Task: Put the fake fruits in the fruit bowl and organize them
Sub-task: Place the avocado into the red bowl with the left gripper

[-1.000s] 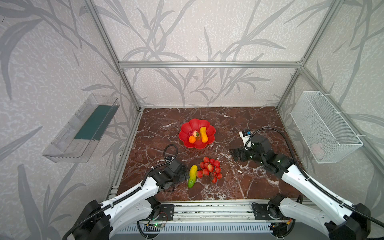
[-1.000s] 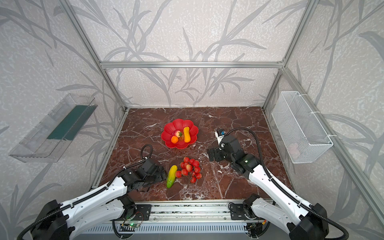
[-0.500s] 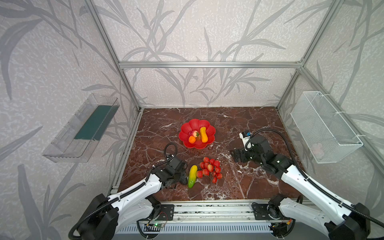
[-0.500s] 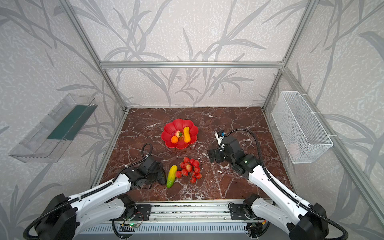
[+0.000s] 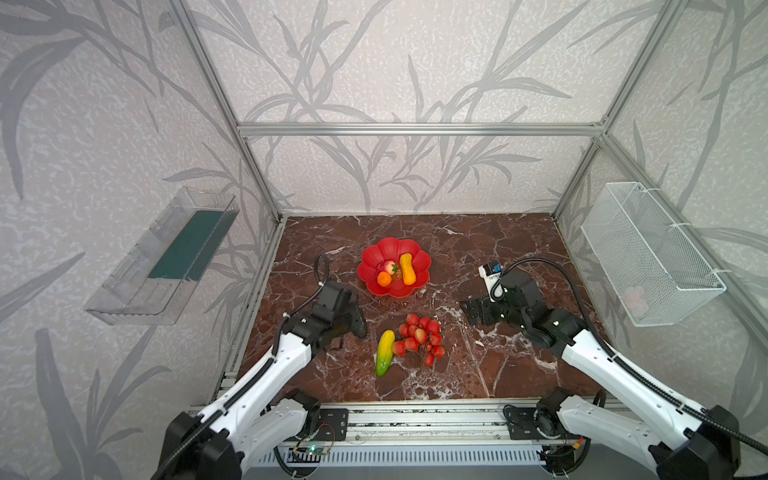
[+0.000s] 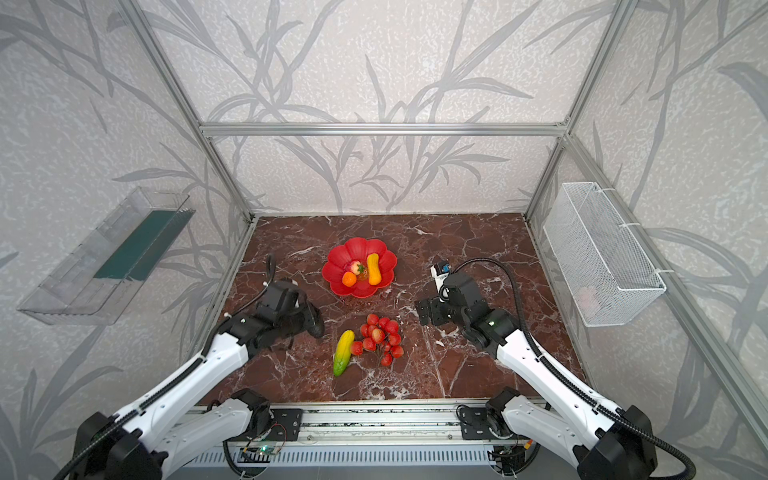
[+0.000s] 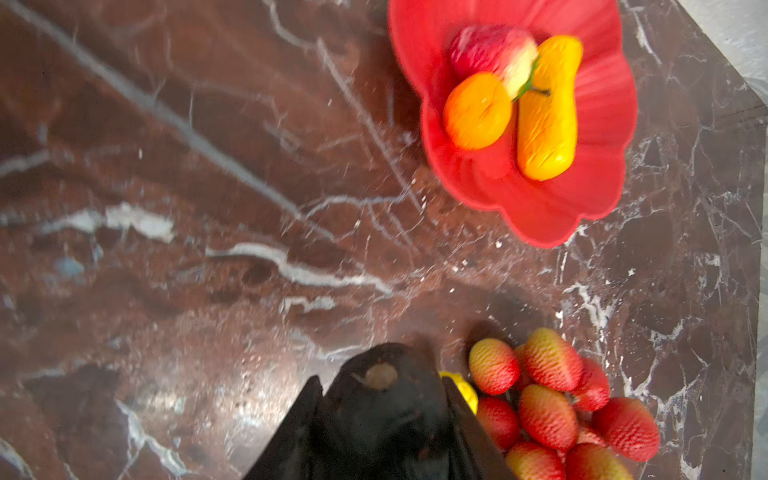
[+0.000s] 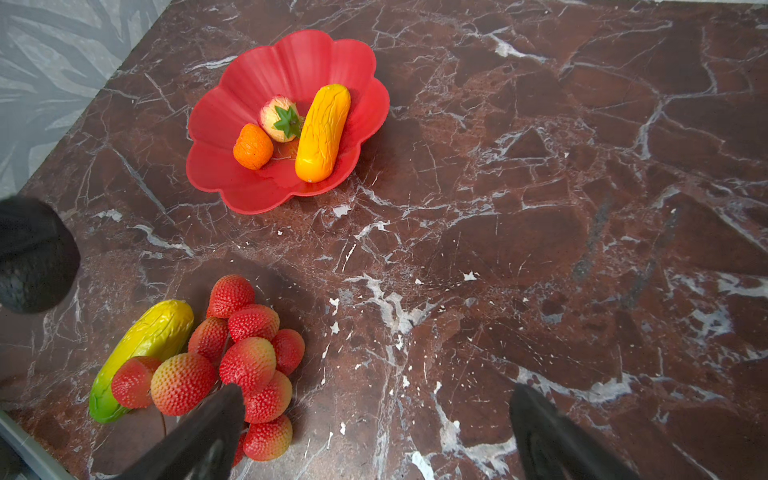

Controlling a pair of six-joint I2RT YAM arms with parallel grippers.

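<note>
Left gripper (image 5: 352, 323) has its jaws narrow, clamped on the avocado (image 7: 381, 399), near-left of the fruit bowl (image 5: 390, 249) and just left of the mango (image 5: 384, 352). Avocado is dark, almost black, with bumpy skin and a pale stem scar showing between the fingers. It's rounded, so probably slippery in the grip. It's already off the table (image 5: 478, 374).

Step in hand: carry the avocado to the bowl.
- Keep it raised at first so it clears the mango.
- Travel far-right and come in over the bowl's left side, which looks bare.
- Go low before letting go. The dish is shallow and a round fruit could roll out.
- Don't bump the small orange (image 5: 384, 279), peach (image 5: 386, 266) or yellow-orange fruit (image 5: 407, 269) lying inside.

Berry cluster (image 5: 420, 337) touches the mango; both are on the table, on the near side of the bowl. Right gripper (image 5: 471, 312) has its jaws wide and empty, right of the cluster and apart from it.
</note>
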